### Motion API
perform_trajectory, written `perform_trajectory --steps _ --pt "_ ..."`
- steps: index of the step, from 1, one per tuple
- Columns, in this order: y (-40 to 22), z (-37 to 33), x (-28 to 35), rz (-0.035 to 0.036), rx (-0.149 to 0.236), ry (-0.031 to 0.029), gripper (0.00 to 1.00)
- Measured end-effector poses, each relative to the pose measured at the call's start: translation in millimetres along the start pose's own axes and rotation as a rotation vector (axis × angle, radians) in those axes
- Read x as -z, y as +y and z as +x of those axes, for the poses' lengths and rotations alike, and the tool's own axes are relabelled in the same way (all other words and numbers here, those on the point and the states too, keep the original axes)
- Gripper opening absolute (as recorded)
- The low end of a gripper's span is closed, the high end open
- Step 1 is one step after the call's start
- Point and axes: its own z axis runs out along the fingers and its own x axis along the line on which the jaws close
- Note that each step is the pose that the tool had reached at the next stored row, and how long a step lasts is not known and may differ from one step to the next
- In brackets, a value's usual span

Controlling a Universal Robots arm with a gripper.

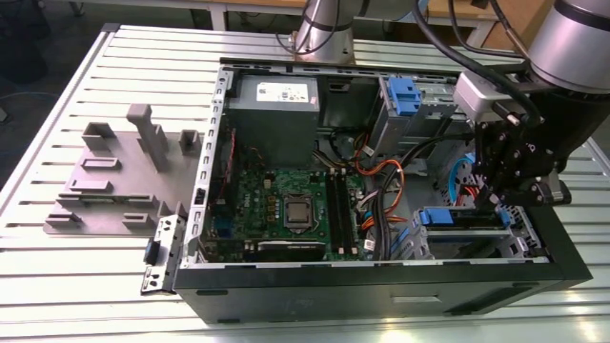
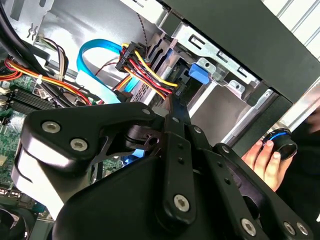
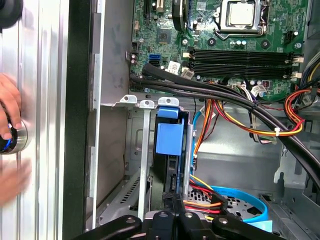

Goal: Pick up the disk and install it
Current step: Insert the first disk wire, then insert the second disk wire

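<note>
1. Slatted metal counter (image 1: 57,271) carrying an open computer case (image 1: 381,279) and a grey holder block (image 1: 105,186).
2. End effector (image 1: 496,204) down at the lower drive bay; fingers closed.
3. Disk (image 3: 170,140) seated upright in that bay, blue carrier tab showing.
4. Hand (image 2: 265,162) beside the case.

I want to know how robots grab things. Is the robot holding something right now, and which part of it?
It cannot be told. The gripper is down at the disk in the case's drive bay, but a hold can't be confirmed.
</note>
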Motion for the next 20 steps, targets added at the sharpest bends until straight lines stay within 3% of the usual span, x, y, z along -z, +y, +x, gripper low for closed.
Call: perform_trajectory --steps 10,20 --pt "0.5 0.1 0.9 -0.0002 0.0 0.0003 0.11" --pt "12.8 -0.5 1.3 -0.0001 0.0 0.0001 0.11"
